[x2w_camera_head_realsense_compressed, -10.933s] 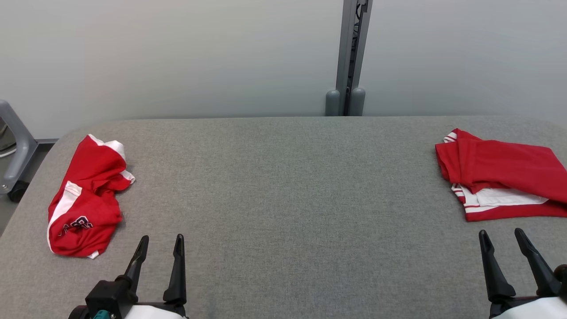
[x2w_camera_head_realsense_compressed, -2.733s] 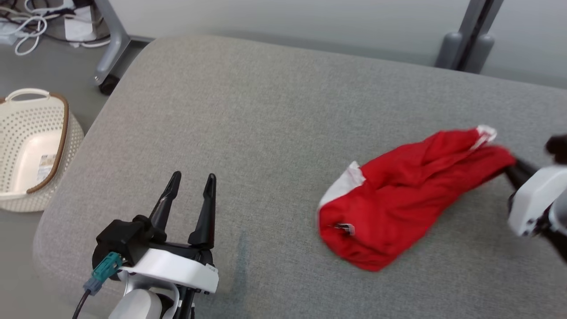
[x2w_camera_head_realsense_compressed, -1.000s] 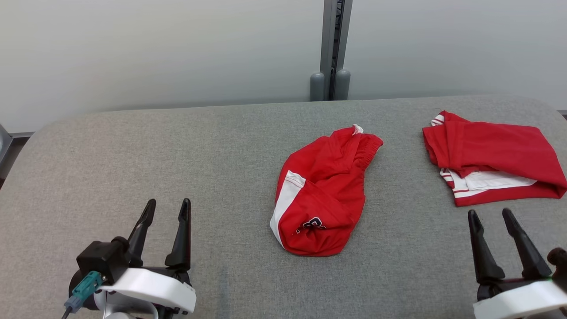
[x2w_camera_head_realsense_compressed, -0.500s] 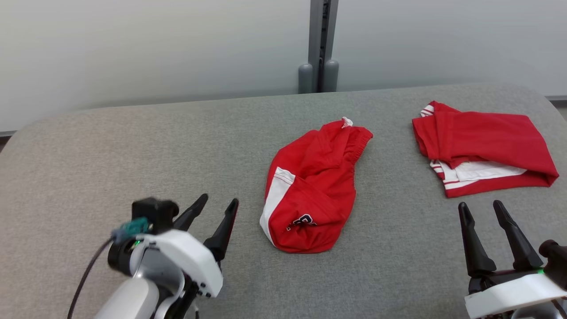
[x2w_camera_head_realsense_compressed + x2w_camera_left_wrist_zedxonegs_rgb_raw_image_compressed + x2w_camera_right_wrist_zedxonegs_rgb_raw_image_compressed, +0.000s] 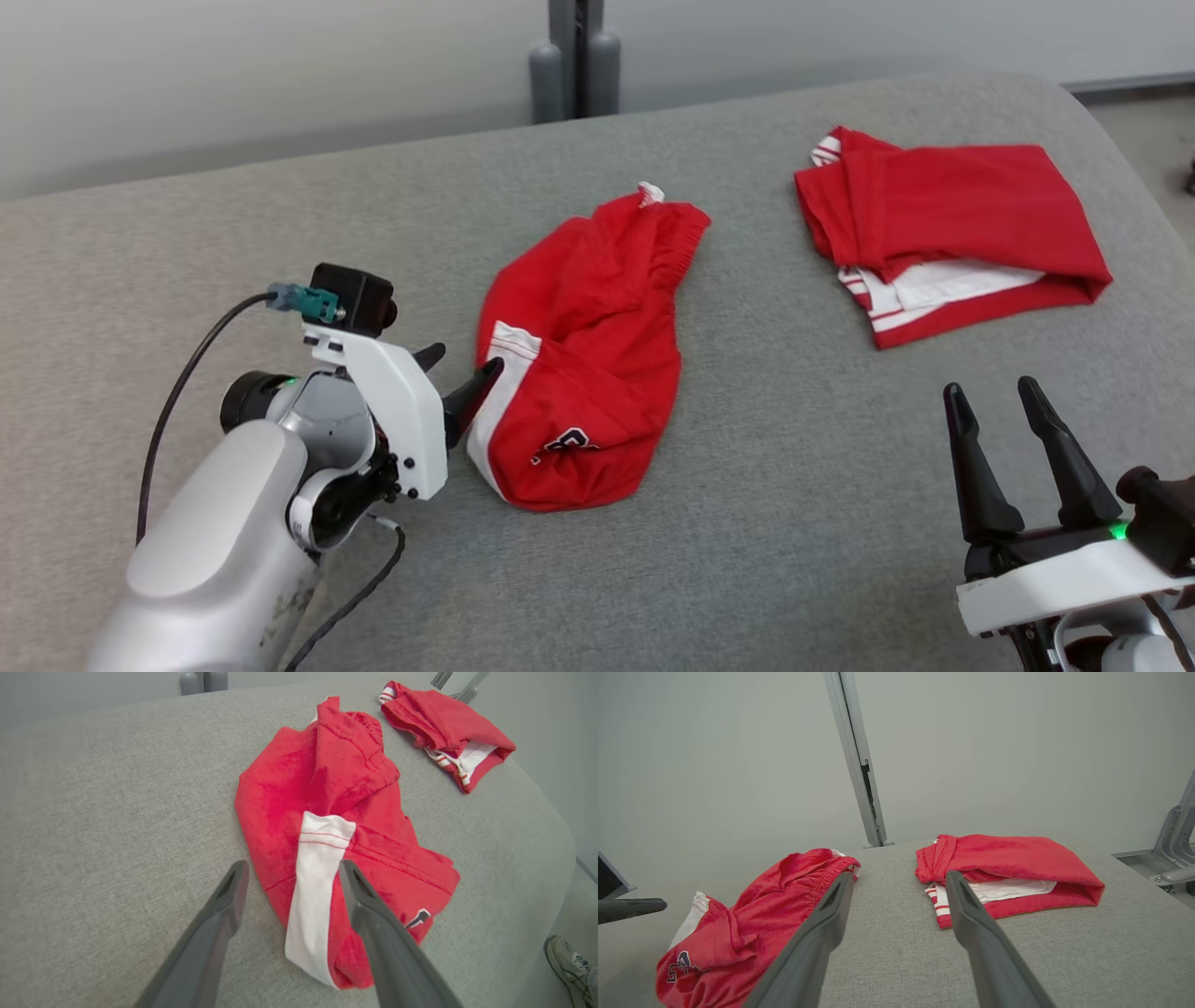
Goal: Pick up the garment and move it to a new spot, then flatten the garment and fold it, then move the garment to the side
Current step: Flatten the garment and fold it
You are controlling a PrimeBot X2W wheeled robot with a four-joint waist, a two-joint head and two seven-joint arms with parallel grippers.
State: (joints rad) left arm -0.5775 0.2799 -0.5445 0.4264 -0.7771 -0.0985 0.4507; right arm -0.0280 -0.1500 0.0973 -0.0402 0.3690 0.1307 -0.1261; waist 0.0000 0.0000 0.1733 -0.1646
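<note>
- While the crumpled red garment lies bunched near the middle of the grey table, we see its elastic waistband turned toward the far edge. Its rounded end, printed with a dark emblem, is turned toward the near edge.
- We note a white stripe running down the side of the garment that faces our left arm.
- Our left gripper sits low over the table just beside that side. Its jaws stand wide apart with nothing between them, and they are aimed at the white stripe.
- From the left wrist view we see the jaws straddling the lower stretch of the stripe, one over bare table and the other over red cloth. We cannot tell whether either tip touches the fabric.
- Our right gripper is at the near right of the table, well apart from the crumpled garment. Its jaws are spread and empty, and they point toward the far edge.
- We see a folded red garment toward the far right of the table, apart from the crumpled one. White layers and red-and-white striped trim show along its near edge.
- Behind the far edge of the table we see a grey post rising against a pale wall.
- In the left wrist view we make out a shoe on the floor past the table's edge.
</note>
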